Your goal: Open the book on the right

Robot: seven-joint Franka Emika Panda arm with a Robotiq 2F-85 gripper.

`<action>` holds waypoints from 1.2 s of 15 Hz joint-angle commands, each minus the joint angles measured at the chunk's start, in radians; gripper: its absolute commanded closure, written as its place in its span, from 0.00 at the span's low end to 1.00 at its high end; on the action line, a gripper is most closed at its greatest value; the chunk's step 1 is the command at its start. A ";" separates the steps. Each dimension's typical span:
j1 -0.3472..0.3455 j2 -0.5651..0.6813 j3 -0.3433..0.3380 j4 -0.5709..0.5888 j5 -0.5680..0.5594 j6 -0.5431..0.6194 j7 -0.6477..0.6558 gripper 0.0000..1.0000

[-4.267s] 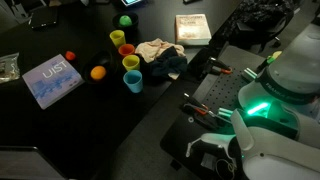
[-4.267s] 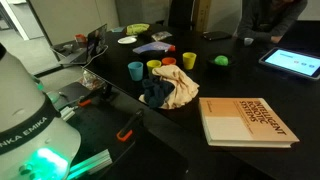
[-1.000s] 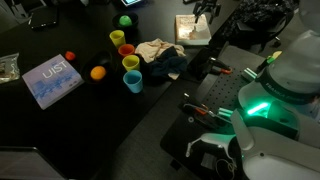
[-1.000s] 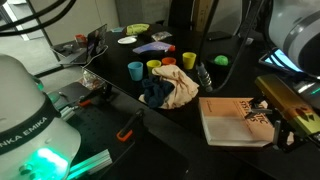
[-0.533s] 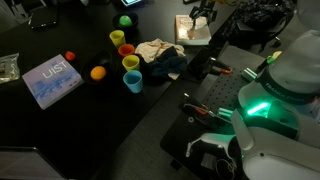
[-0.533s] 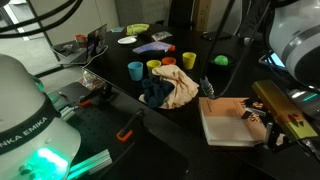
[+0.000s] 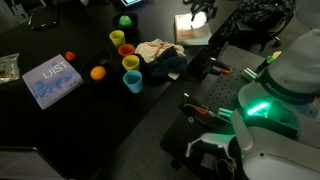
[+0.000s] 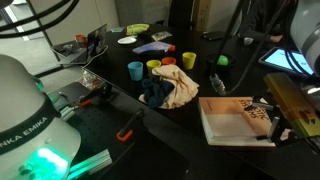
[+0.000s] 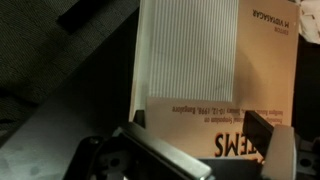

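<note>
1. Lying far left, a light-blue book (image 7: 52,80) bears white letters that read "UIST".
2. The book (image 8: 232,122) sits far right, cover closed; "EMS" and "M VIDYASAGAR" can be read.
3. The gripper (image 9: 193,128) stands spread wide over its cover.

Light: dim overall; the bench (image 7: 60,130) is near black.
Glow: green lamp (image 7: 258,108) flares brightly.
Wrist view: book (image 9: 185,50) cover bright, jaws blurred, soft.

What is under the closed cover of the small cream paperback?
The pages of the small cream paperback, hidden from view. The black tool covers part of the cover.
</note>
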 commanded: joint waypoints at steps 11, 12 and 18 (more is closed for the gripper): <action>0.050 -0.128 0.052 0.003 0.095 -0.135 -0.028 0.00; 0.067 -0.134 0.054 0.001 0.093 -0.134 -0.027 0.00; 0.196 -0.179 0.042 0.001 0.063 -0.120 -0.020 0.00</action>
